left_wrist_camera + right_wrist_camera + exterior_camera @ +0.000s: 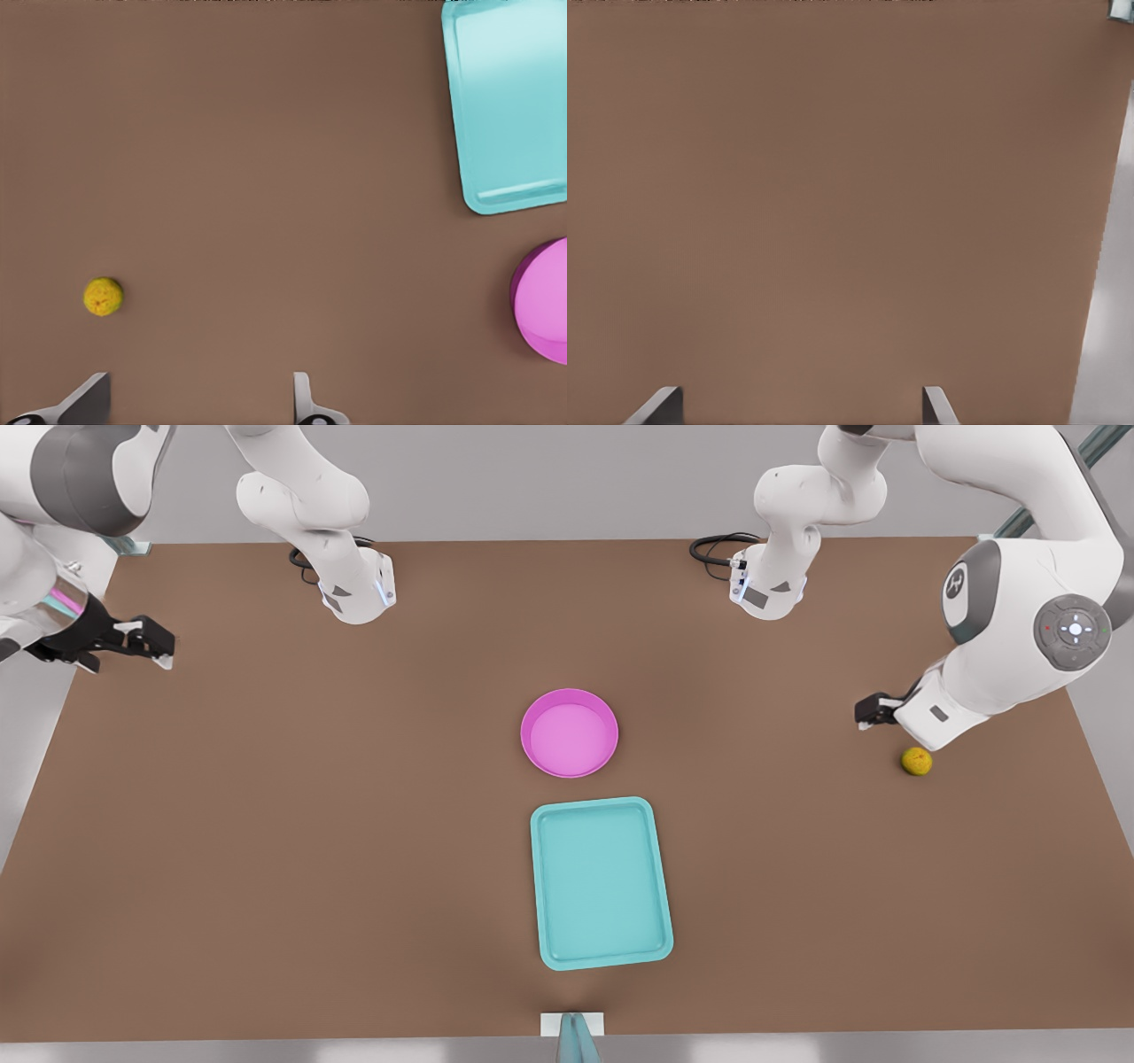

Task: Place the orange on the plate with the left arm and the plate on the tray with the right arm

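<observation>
The orange (916, 761) lies on the brown table near the front view's right edge. My left gripper (873, 710) hovers just beside it, open and empty; in the left wrist view the orange (103, 297) sits off to one side of the open left gripper (195, 403). The empty magenta plate (569, 732) (545, 301) rests mid-table, with the empty turquoise tray (601, 881) (514, 97) just in front of it. At the front view's left table edge my right gripper (158, 646) (797, 405) waits, open over bare table.
Both arm bases (354, 589) (769, 584) stand at the table's back edge. A small white mount (572, 1026) sits at the front edge. The table's edge (1107, 336) runs close beside the right gripper.
</observation>
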`<state>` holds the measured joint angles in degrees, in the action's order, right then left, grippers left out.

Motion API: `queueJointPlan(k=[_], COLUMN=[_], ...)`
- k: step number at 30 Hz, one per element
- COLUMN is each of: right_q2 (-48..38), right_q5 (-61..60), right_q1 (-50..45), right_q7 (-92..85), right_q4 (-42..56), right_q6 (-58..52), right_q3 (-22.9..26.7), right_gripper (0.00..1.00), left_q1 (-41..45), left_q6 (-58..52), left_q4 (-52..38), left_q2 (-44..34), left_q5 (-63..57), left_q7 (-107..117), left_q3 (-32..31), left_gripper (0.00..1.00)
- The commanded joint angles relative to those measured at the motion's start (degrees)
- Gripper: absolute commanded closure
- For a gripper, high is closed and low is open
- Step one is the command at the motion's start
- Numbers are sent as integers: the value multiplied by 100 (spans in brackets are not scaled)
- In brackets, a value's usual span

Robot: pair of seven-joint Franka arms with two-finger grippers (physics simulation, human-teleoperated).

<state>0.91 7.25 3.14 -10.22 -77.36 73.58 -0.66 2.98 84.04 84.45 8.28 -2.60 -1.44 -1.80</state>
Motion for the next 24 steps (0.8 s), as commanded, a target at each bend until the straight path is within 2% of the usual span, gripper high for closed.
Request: queueJointPlan(k=[1,3,4,6,8,14,20,24], right_q2=[5,14,76,489,691,647,665,682], right_q5=[13,13,4,13,-13,-49,-49,-57], right_q1=[-271,-271,-271,-271,-271,-279,-279,-323], right_q7=[-366,-366,-366,-366,-357,-349,-340,-340], right_q4=[1,1,1,10,10,19,10,1], right_q6=[183,183,183,192,236,227,227,227], right_q3=[4,4,4,4,4,4,-5,-5], right_gripper=[0,0,0,0,0,0,0,0], left_q1=[1,1,1,-183,-843,-957,-1142,-1151], left_q6=[130,-36,-98,1307,2178,4727,4964,4622], left_q4=[1,27,246,1196,1389,2981,2989,3068], left_q2=[-2,279,622,816,1361,1510,1756,1932], left_q5=[-3,-21,-56,-47,-47,-82,-91,-91], left_q7=[-41,38,64,-1067,-1868,-2045,-2054,-2036], left_q3=[13,153,583,1410,1463,1727,1814,1814], left_gripper=[0,0,0,0,0,0,0,0])
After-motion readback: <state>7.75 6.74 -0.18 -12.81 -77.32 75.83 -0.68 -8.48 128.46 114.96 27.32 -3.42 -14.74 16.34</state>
